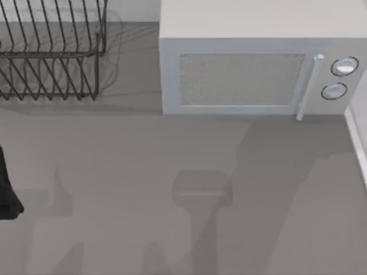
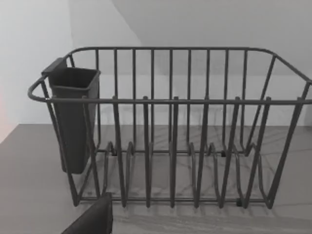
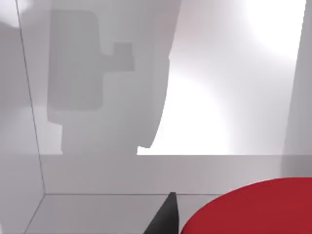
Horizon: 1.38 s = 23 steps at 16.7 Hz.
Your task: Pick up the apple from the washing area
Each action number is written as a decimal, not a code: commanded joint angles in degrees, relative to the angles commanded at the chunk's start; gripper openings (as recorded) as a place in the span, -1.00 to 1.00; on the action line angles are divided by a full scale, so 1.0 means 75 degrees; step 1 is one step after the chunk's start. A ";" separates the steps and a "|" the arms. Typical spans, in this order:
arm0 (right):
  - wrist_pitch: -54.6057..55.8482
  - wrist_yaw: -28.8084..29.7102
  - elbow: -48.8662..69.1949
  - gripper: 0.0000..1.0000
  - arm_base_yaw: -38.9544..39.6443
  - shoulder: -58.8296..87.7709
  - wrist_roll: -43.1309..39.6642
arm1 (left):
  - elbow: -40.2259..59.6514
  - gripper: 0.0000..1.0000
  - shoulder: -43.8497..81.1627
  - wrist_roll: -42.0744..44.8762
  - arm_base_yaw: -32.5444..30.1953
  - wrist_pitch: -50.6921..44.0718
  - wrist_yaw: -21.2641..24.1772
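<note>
Red apple (image 3: 258,209) sits between my right gripper's fingers; I should lift it out. Jaws: can't tell.

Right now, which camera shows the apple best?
The right wrist view: the apple looms close as a red curve inside a pale basin. The top view has the microwave and rack; the left wrist view has the rack.
</note>
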 joint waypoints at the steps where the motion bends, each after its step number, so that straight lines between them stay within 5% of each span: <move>1: -0.0463 -0.0001 0.0357 -1.00 0.0000 -0.0134 -0.0001 | 0.0000 1.00 0.0000 0.0000 0.0000 0.0000 0.0000; 14: -0.1535 -0.0004 0.0990 -1.00 0.0534 -0.0761 0.0524 | 0.0000 1.00 0.0000 0.0000 0.0000 0.0000 0.0000; 23: -0.0854 0.0050 -0.1788 -1.00 0.5529 -0.2588 0.5433 | 0.0000 1.00 0.0000 0.0000 0.0000 0.0000 0.0000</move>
